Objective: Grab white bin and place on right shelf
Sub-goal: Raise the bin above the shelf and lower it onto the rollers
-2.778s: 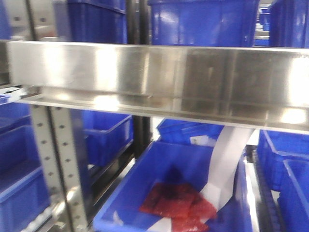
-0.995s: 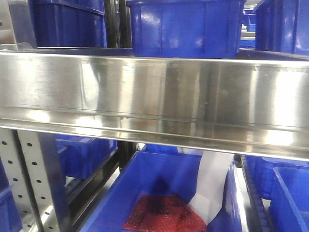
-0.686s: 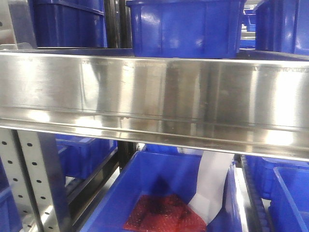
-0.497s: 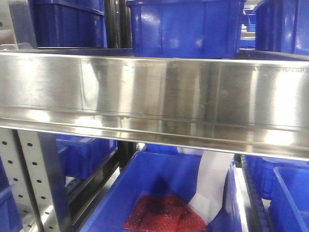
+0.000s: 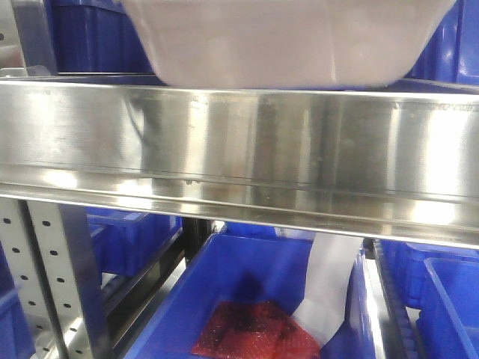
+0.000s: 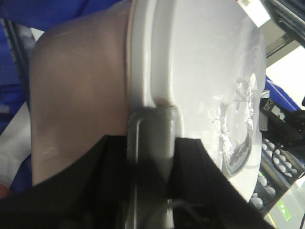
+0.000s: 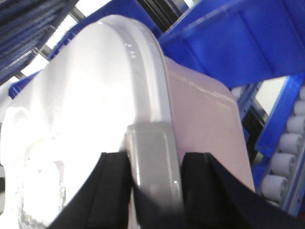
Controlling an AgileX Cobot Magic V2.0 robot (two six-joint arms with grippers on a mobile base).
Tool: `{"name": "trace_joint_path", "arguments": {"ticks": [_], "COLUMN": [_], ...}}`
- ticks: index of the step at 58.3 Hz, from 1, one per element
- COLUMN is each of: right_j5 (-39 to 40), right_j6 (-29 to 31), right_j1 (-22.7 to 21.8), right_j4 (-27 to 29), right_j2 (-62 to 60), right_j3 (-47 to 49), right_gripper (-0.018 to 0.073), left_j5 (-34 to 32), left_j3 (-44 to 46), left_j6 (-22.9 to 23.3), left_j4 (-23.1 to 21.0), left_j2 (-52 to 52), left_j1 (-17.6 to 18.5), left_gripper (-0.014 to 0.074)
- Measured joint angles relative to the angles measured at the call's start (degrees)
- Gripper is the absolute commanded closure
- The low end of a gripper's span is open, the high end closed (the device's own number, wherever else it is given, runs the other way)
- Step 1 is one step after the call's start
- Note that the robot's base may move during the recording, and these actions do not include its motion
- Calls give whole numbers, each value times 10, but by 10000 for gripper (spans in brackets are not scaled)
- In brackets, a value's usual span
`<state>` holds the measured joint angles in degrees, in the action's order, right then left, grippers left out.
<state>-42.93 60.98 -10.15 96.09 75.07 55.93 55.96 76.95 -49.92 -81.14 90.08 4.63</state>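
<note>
The white bin (image 5: pixel 288 41), a pale pinkish-white tub, fills the top of the front view just above the steel front rail of the right shelf (image 5: pixel 239 149). In the left wrist view the white bin (image 6: pixel 81 95) shows its side and open white inside, and my left gripper (image 6: pixel 151 148) is shut on its rim. Seen from the right wrist, the white bin (image 7: pixel 95 95) is held the same way, my right gripper (image 7: pixel 155 167) shut on the rim at the other end. Neither arm shows in the front view.
Blue crates (image 5: pixel 90 37) stand behind the bin on the shelf. Below the rail a blue crate (image 5: pixel 247 299) holds red packets (image 5: pixel 251 333) and a white strip (image 5: pixel 329 284). A perforated steel post (image 5: pixel 45 277) rises at lower left. Roller rails (image 7: pixel 286 157) lie beside the bin.
The white bin has come into the top of the front view above the shelf rail, covering the blue crate that showed there half a second ago. The shelf view itself has not shifted.
</note>
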Motion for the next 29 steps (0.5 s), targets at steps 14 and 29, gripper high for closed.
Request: {"name": "trace_joint_path", "arguments": {"ticks": [14, 29], "right_j5": [-5, -24], "right_j6": [0, 5], "right_j1": [0, 8], "right_j4": [-4, -17], "right_j2": [11, 11], "right_j3": [0, 2], "right_gripper": [130, -77], "left_j5": [-3, 38], "left_j3": [0, 1], "left_j6": [-2, -26], "left_j4": [7, 26], "left_j2": [0, 0], "left_j1": [0, 19], "left_gripper": [445, 32]}}
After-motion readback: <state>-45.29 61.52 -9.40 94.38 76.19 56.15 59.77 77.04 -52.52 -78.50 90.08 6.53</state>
